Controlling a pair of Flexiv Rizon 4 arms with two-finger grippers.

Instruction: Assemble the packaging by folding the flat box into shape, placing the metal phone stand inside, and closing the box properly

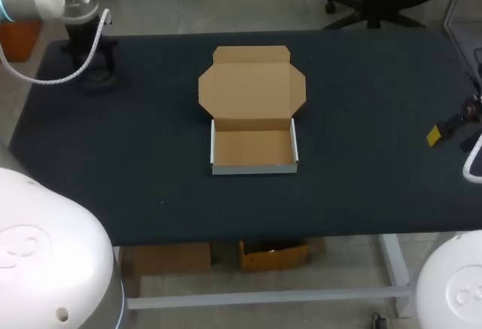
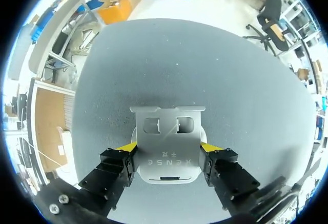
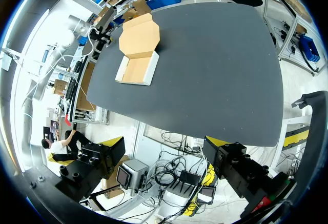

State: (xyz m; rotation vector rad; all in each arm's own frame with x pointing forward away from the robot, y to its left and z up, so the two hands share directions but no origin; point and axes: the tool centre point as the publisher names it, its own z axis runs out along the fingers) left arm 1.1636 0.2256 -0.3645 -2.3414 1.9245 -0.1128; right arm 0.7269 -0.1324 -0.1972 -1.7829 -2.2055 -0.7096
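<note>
My left end effector point(image 2: 168, 148) clamps the rigid, likely slippery metal phone stand point(image 2: 167, 129) by its side edges; right end effector point(image 3: 166, 143) gapes empty.

Box point(image 1: 253, 148): plain brown cardboard, matt and uncoated inside; outer walls white and smooth.
Phone stand point(image 2: 167, 147): silver-grey metal, smooth satin finish with a faint sheen.
Table point(image 1: 361, 133): dark grey top, matt, finely grained like cloth or felt.
</note>
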